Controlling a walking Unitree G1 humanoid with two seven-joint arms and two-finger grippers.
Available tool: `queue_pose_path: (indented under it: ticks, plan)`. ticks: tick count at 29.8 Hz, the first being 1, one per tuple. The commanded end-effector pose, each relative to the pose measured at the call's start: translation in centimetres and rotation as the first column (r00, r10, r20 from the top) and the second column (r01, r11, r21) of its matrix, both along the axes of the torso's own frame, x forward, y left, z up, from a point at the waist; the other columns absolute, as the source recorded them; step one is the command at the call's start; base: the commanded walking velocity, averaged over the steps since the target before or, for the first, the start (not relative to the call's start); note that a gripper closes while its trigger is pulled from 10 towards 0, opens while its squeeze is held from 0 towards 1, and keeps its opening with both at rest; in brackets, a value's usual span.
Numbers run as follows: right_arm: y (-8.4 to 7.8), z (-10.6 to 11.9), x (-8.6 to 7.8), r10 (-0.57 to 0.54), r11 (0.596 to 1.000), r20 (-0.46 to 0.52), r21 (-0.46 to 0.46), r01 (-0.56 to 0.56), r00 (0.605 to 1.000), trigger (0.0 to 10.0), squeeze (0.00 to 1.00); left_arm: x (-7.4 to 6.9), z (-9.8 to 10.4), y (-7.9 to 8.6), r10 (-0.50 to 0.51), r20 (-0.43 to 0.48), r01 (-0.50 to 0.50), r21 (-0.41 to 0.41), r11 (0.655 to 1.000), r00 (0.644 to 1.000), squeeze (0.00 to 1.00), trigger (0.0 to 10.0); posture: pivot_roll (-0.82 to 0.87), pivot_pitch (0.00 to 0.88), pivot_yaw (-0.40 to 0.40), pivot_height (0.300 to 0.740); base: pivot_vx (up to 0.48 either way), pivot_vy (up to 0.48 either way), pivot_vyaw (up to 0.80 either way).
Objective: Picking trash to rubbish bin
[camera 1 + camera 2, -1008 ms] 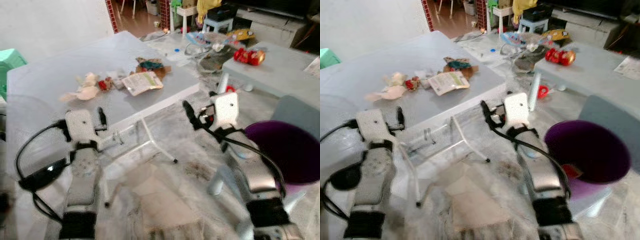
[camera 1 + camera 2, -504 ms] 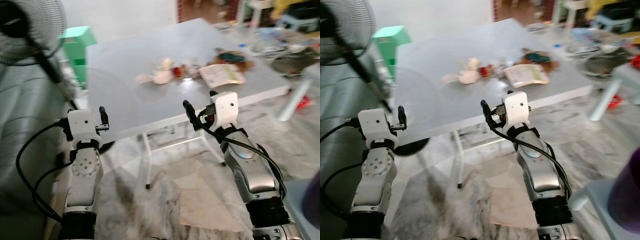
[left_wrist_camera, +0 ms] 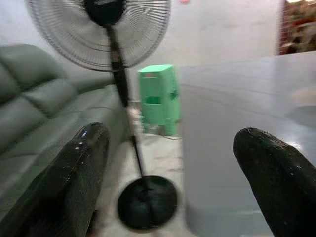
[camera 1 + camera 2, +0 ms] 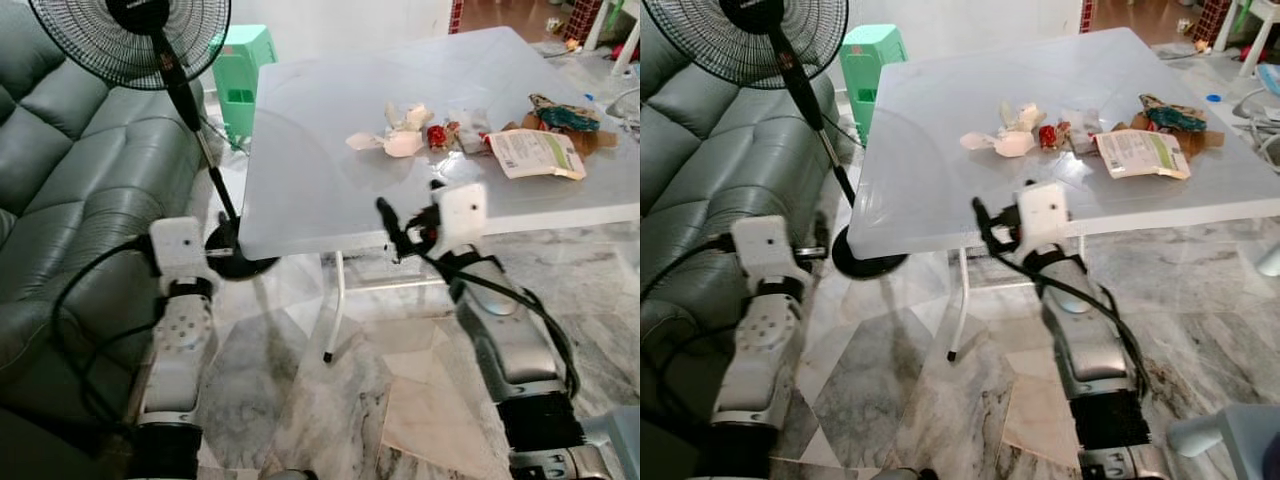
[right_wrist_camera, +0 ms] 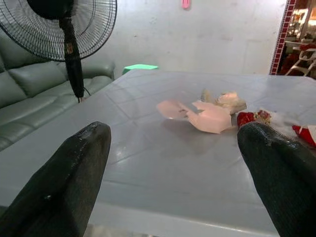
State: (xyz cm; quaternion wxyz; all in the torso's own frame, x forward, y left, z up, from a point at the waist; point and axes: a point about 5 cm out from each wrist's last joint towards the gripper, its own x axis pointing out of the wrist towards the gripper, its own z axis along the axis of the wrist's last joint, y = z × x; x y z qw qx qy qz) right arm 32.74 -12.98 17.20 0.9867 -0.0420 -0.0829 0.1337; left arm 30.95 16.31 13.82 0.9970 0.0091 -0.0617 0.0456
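A: Hovering at the near edge of the white table [image 4: 330, 120], the right gripper [image 5: 173, 163] is spreading its fingers wide, holding nothing.

B: Its wrist camera is resolving pink crumpled trash [image 5: 200, 112] on the tabletop; the left gripper [image 3: 173, 182], equally wide, is facing the standing fan [image 3: 106, 29]

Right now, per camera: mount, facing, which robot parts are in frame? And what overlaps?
Left eye: head, looking down over the white table with trash; both silver arms, left gripper, right gripper.
Right eye: same scene, slightly offset; sofa.
Left wrist: along its open fingers toward the standing fan and green stool.
Right wrist: along its open fingers across the tabletop at the trash.
Shared: table and fan appear in all four.
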Motion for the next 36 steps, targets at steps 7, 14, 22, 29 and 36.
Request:
queue_pose_path:
  ticks: [7,14,22,29,36]
  plan:
    - [0.1,0.7,-0.1,-0.029,0.999,0.062,-0.036,0.031,0.998,10.0,0.0,-0.1,-0.5,-1.0,-0.072,-0.011,0.072,-0.03,0.997,0.997,0.0,10.0,-0.03,0.055,0.068,0.74,0.0,0.0,0.0]
    - [0.2,1.2,-0.2,-0.01,0.998,0.078,-0.058,0.015,0.997,10.0,0.0,0.0,-1.0,-1.7,-0.083,-0.015,0.081,-0.065,0.995,0.996,0.0,10.0,-0.06,0.044,0.026,0.74,0.0,0.0,0.0]
    - [-0.4,1.7,0.4,-0.015,0.997,0.089,-0.077,0.022,0.996,10.0,0.0,0.1,-1.0,-2.2,-0.074,0.0,0.074,-0.081,0.994,0.997,0.0,10.0,-0.06,0.036,0.012,0.74,0.0,0.0,0.0]
    - [-0.1,1.2,0.2,-0.038,0.996,0.072,-0.073,0.043,0.997,10.0,0.0,0.0,-1.1,-1.8,-0.076,0.002,0.076,-0.062,0.995,0.997,0.0,10.0,-0.06,0.041,0.027,0.74,0.0,0.0,0.0]
    - [0.0,1.1,0.2,-0.038,0.996,0.072,-0.079,0.043,0.997,10.0,0.0,0.0,-1.1,-1.8,-0.076,0.001,0.076,-0.062,0.995,0.997,0.0,10.0,-0.06,0.042,0.029,0.74,0.0,0.0,0.0]
